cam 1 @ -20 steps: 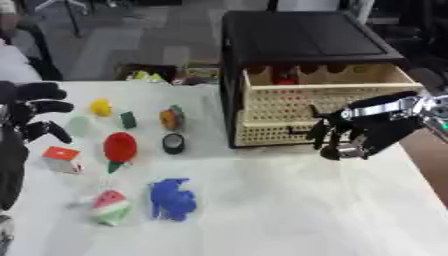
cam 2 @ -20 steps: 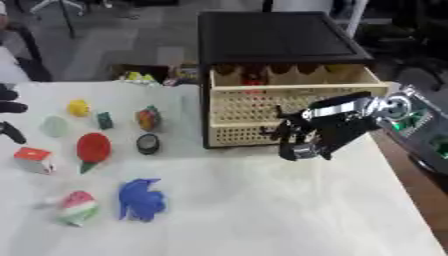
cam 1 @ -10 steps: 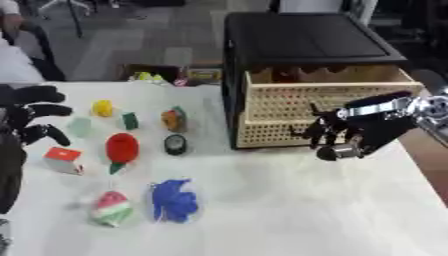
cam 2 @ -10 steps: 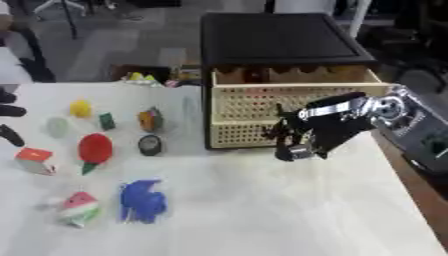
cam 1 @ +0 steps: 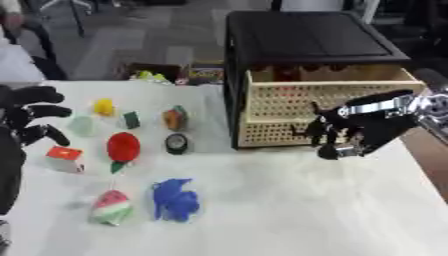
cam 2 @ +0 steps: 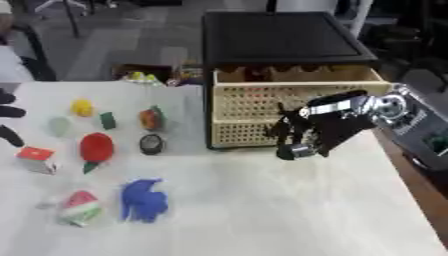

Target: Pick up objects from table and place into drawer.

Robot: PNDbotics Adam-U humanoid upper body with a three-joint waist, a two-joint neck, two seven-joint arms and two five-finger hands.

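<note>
One black right hand (cam 1: 348,134) (fingers curled, holding nothing) hangs before the perforated beige drawer (cam 1: 289,100).

Cardboard box (cam 1: 166,75) on grey floor (cam 1: 131,35) beyond table.

Even indoor light, soft and blurred throughout.

The white tabletop (cam 1: 262,210) is brightly and evenly lit with a mild sheen and no hard glare; shadows are faint, darkest just beside the black cabinet with the cream perforated drawer (cam 1: 325,117). Both views are soft, edges smeared. The small coloured things at left are fuzzy, the blue crumpled shape (cam 1: 175,200) especially. The far floor is dimmer and out of focus.
</note>
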